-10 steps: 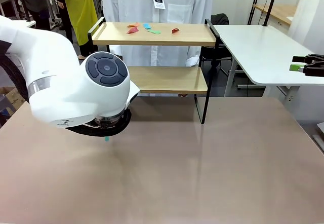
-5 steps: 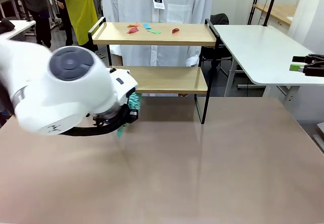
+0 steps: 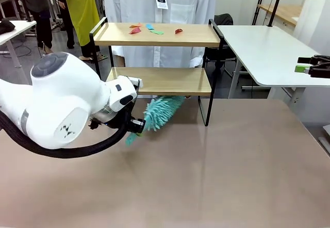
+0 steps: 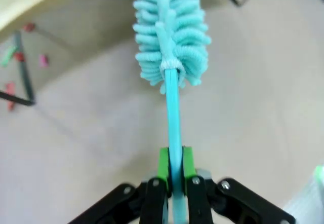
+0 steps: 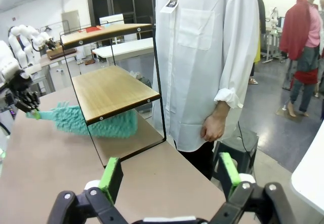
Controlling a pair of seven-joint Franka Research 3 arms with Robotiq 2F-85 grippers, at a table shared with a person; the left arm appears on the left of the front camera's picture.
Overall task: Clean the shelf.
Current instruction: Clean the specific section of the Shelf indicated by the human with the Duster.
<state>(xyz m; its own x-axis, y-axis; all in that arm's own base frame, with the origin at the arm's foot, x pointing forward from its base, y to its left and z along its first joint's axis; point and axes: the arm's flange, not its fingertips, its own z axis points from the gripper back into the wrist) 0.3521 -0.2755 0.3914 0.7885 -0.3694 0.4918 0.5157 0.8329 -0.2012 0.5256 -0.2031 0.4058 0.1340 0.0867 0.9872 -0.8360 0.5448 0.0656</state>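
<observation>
The shelf stands at the table's far side, a black frame with two wooden boards. Small coloured scraps lie on its top board. My left gripper is shut on the handle of a teal fluffy duster, whose head reaches under the lower board. In the left wrist view the green pads clamp the thin handle, with the duster head ahead. My right gripper is open and holds nothing; it faces the shelf from the side and sees the duster. It hovers at the far right.
A person in a white shirt stands behind the shelf, one hand hanging down. A white table adjoins on the right. The brown table is bare in front. Other people stand further off.
My left arm has swung back and turned. The duster, hidden under the arm a second ago, now sticks out to the right with its head under the shelf's lower board. The right gripper has not moved.
</observation>
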